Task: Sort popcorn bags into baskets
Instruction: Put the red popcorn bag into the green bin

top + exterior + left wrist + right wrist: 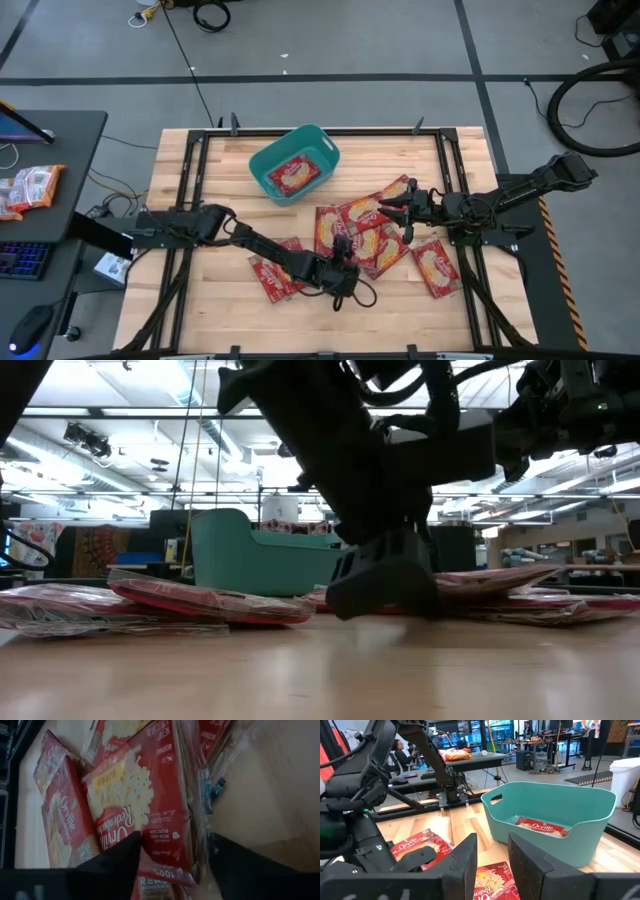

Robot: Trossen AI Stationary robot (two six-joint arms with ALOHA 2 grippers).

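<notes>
The teal basket (295,163) stands at the table's far middle with one red popcorn bag (293,173) flat inside it, also seen in the right wrist view as the bag (540,827) in the basket (570,845). Several more red bags lie overlapping in a pile (360,235) at the table's centre. My left gripper (345,275) is open and down at the pile's near edge, its fingers on either side of one bag's end (165,865). My right gripper (395,210) is open, held above the pile's right side and holding nothing. My left gripper comes low along the table from the near-left side, with the short end of a bag (170,870) between its open fingers (115,862). Whether the fingers touch the bag, I cannot tell. The bag lies flat on the pile.
Two bags (275,275) lie left of my left gripper and one (437,268) at the near right. Orange-and-white snack packets (30,188) sit on a side desk off the table's left. The basket (255,555) rises behind the pile in the low view. A person (400,750) is in the room beyond.
</notes>
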